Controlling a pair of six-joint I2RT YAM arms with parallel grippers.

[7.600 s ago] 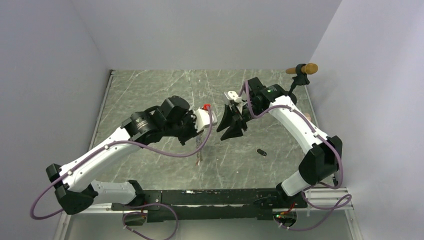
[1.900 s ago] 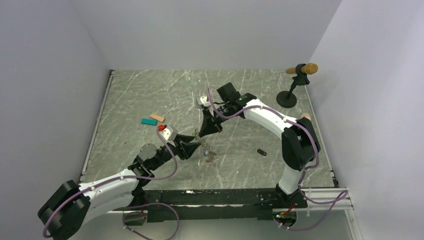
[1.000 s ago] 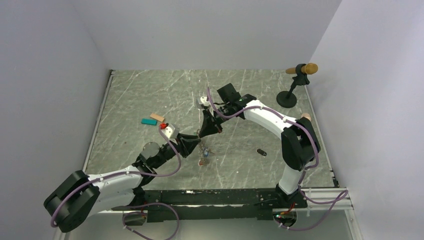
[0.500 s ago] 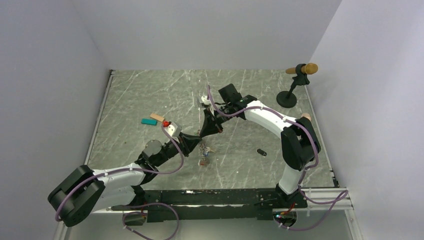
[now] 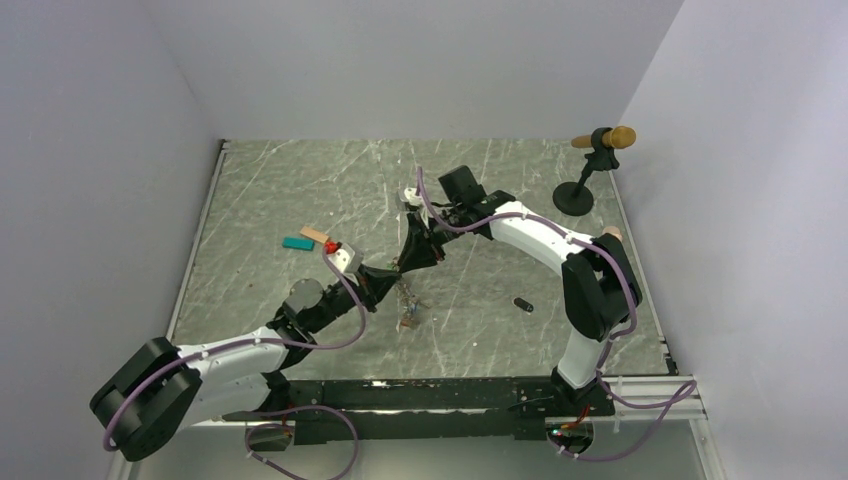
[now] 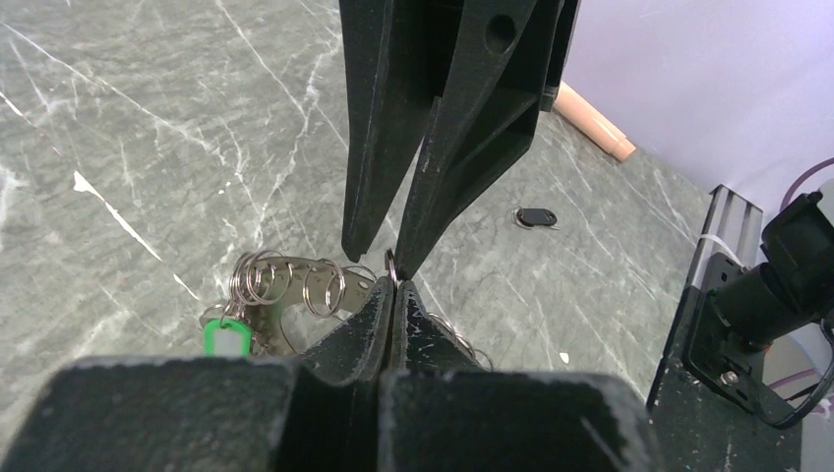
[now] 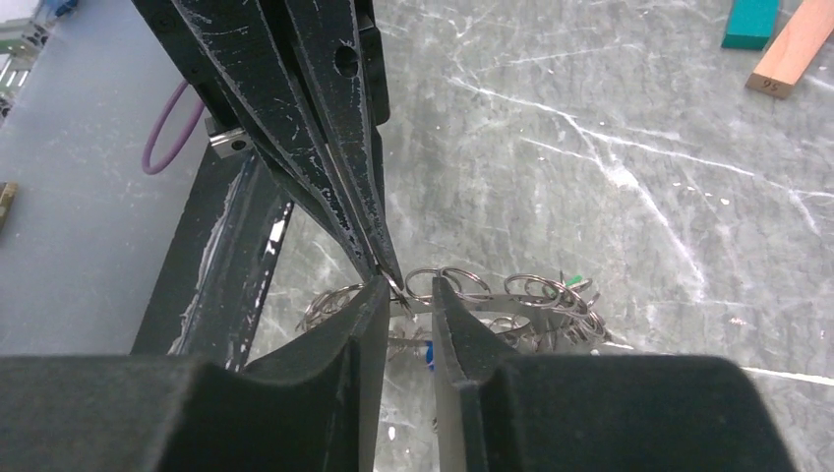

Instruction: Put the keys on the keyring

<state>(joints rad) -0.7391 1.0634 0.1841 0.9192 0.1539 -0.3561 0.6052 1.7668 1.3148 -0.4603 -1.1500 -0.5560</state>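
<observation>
The keyring (image 6: 285, 283) is a metal band strung with many split rings, hanging just above the table between both grippers. A green-headed key (image 6: 224, 340) hangs on it at the left, and a blue-headed key (image 7: 430, 352) shows beneath it. My left gripper (image 6: 393, 287) is shut on one small ring of the keyring. In the top view it (image 5: 388, 283) meets my right gripper (image 5: 408, 262) tip to tip. My right gripper (image 7: 405, 293) is open, its fingers on either side of the band right by the left fingertips (image 7: 386, 273).
A black key fob (image 5: 522, 304) lies on the table to the right. A teal block (image 5: 297, 243) and a tan block (image 5: 314, 235) lie to the left. A black round-based stand (image 5: 588, 170) with a tan handle stands at the back right.
Since 7.6 s ago both arms came down. Over the last second both grippers barely moved.
</observation>
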